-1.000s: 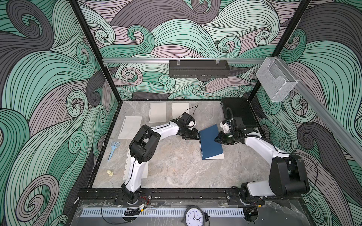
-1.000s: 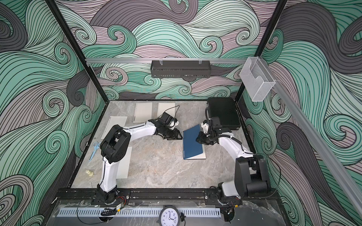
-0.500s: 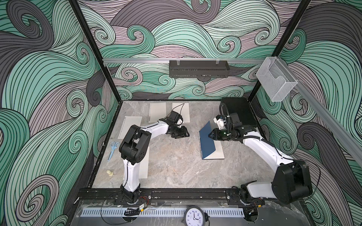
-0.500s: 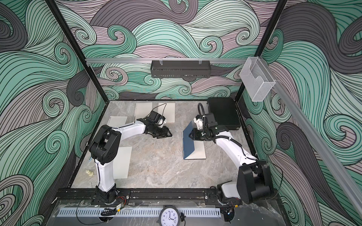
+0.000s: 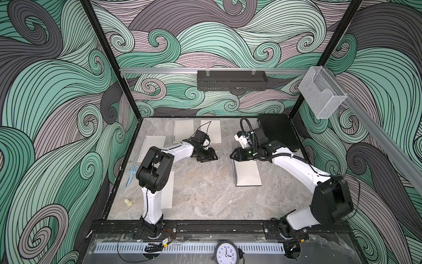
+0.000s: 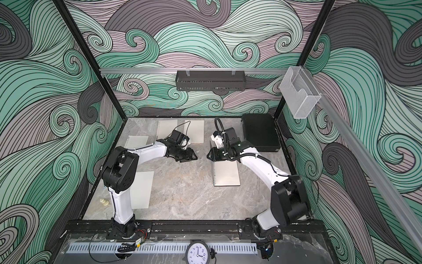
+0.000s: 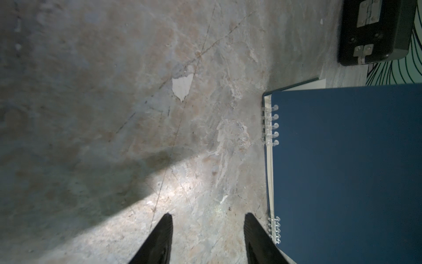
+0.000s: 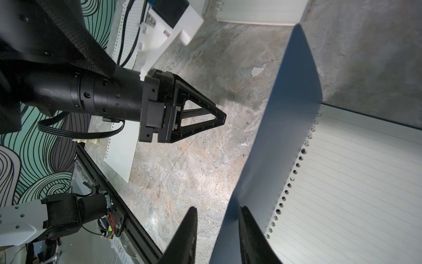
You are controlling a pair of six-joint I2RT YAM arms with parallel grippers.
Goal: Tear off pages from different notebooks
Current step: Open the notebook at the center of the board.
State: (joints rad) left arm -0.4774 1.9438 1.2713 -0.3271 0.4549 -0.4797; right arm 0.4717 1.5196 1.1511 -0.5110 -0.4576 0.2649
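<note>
The blue-covered notebook (image 5: pixel 247 173) lies right of centre with its cover (image 8: pixel 285 125) standing nearly upright and a white lined page (image 8: pixel 354 182) bared. My right gripper (image 8: pixel 218 209) is open at the cover's far end; the cover's edge runs between the fingers, against one of them. My left gripper (image 7: pixel 209 219) is open over bare table, just left of the spiral binding (image 7: pixel 270 123). Two more notebooks (image 5: pixel 183 131) (image 5: pixel 211 131) lie at the back. A loose lined page (image 5: pixel 151 148) and a cream page (image 5: pixel 167 189) rest on the left.
A black hard case (image 5: pixel 278 132) fills the back right corner. Blue scissors (image 5: pixel 131 174) and small cream pieces (image 5: pixel 127 202) lie by the left wall. A paper scrap (image 7: pixel 181 88) sits on the table between the grippers.
The blue cover, partly lifted a second ago, has swung up to near upright with the right gripper, whose jaws have widened. The left gripper has drawn back leftward from the notebook.
</note>
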